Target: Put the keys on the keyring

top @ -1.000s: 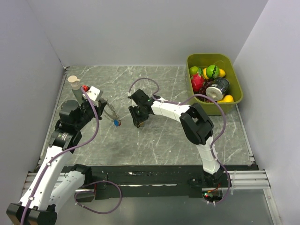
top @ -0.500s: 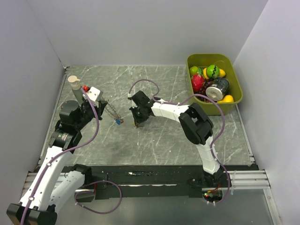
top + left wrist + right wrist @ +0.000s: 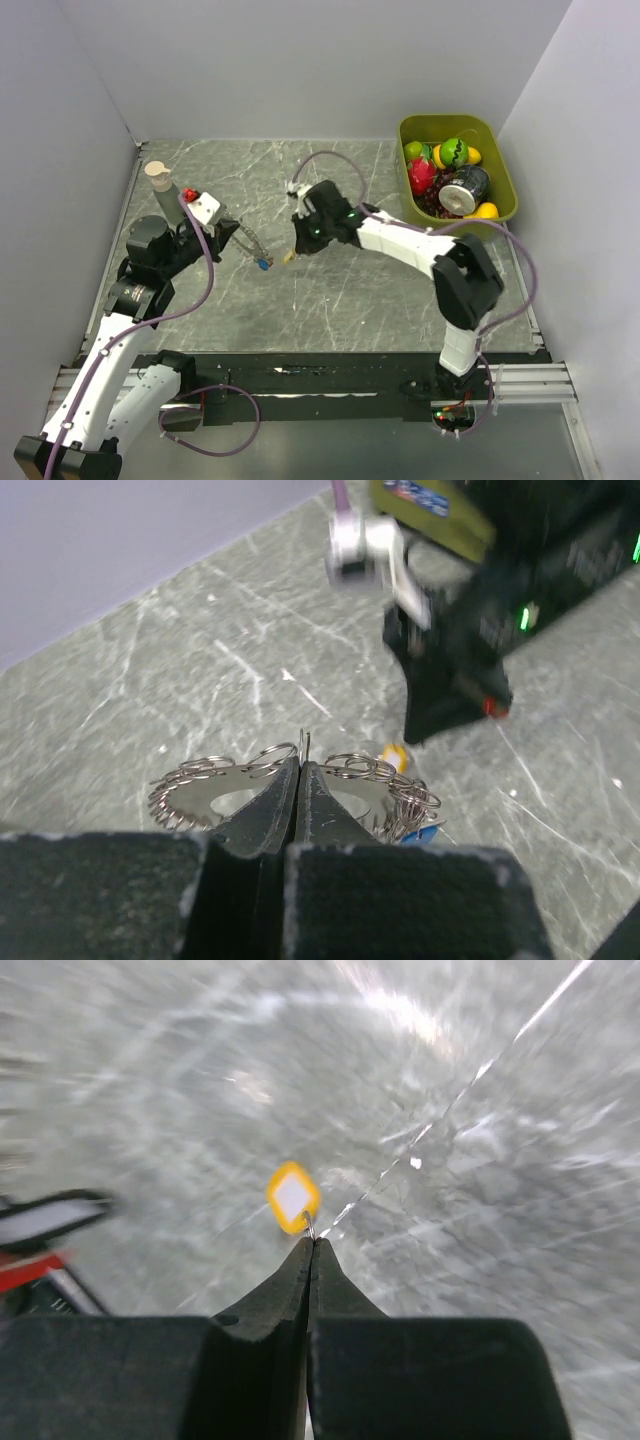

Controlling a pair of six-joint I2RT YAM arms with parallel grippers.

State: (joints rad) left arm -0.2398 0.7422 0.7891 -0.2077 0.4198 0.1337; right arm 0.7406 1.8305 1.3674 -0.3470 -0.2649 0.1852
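Observation:
My left gripper (image 3: 234, 237) is shut on the keyring (image 3: 215, 792), a flat metal ring fringed with small wire loops, and holds it above the table left of centre. A blue-headed key (image 3: 427, 830) hangs from the ring's right side; it also shows in the top view (image 3: 262, 265). My right gripper (image 3: 311, 1241) is shut on the small wire loop of a yellow-headed key (image 3: 293, 1196). In the top view the right gripper (image 3: 296, 250) holds this key (image 3: 288, 257) just right of the keyring (image 3: 250, 243), a short gap apart.
A green bin (image 3: 505, 205) with toy fruit and a can stands at the back right. A grey-green bottle with a beige top (image 3: 156, 176) stands at the back left near the wall. The right arm's dark body (image 3: 470, 650) fills the upper right of the left wrist view.
The right gripper has risen off the table with the yellow key. The keyring in the left gripper has swung slightly.

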